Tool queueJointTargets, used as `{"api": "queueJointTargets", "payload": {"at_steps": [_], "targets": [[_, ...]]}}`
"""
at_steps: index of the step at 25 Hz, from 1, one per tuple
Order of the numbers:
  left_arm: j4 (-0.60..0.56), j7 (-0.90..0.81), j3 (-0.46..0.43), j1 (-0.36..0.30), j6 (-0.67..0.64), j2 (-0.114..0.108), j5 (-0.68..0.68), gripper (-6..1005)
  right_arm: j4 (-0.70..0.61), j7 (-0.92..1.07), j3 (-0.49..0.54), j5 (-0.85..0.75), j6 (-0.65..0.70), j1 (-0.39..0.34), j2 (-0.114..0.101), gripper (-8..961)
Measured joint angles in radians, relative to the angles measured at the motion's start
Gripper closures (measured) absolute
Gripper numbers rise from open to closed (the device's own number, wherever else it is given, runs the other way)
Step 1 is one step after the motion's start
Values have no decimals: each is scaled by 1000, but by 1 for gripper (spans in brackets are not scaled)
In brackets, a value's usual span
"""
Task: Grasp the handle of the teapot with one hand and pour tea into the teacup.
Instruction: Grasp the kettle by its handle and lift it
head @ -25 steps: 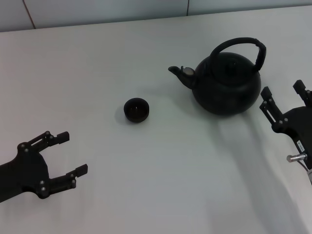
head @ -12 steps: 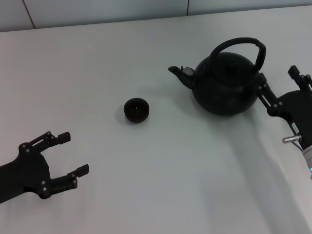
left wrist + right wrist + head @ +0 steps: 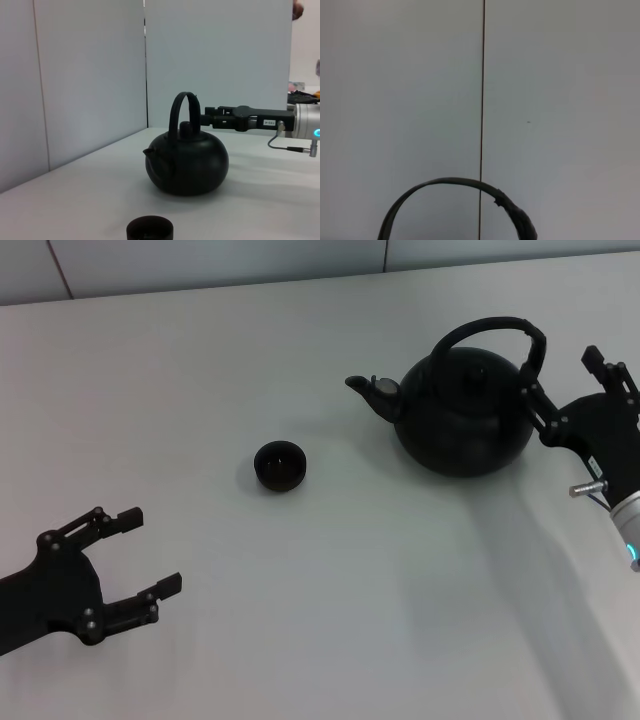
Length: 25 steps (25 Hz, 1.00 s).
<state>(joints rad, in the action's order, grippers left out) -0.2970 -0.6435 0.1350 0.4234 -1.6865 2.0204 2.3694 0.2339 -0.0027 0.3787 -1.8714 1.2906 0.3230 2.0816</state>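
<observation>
The matte-black teapot (image 3: 465, 420) stands at the back right of the white table, spout pointing left. Its arched handle (image 3: 490, 328) loops over the lid. The small dark teacup (image 3: 279, 466) sits to the left of the spout, apart from it. My right gripper (image 3: 558, 372) is open and empty just right of the teapot, level with the handle's right end; one finger is close by the pot's side. The left wrist view shows the teapot (image 3: 187, 167), handle (image 3: 180, 107), teacup (image 3: 150, 230) and right gripper (image 3: 210, 120). The right wrist view shows only the handle's arc (image 3: 450, 182). My left gripper (image 3: 150, 550) is open at the front left.
The white table (image 3: 330, 620) ends at a pale wall (image 3: 200, 260) behind the teapot. A vertical seam in the wall panels (image 3: 482, 90) shows above the handle in the right wrist view.
My right gripper has moved away from me and left, from beside the teapot's lower right up to the handle's right end. The left arm, teapot and teacup have not moved.
</observation>
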Motion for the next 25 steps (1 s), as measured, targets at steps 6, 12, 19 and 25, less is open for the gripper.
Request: {"api": "queueJointTargets", "payload": {"at_steps": [6,12,19,25], "targets": [[3,0,0,1,0,0,-5,143,-16,1,18,0,-26,35,1,181],[5,-1,0,4,-2,0,-14,143,-23,1,38,0,-37,47,2,182],[6,-3,0,6,-2,0,-15,143,-31,1,44,0,-43,54,2,182],[4,-14,0,6,-2,1,-28,143,-32,1,43,0,-44,54,2,183]]}}
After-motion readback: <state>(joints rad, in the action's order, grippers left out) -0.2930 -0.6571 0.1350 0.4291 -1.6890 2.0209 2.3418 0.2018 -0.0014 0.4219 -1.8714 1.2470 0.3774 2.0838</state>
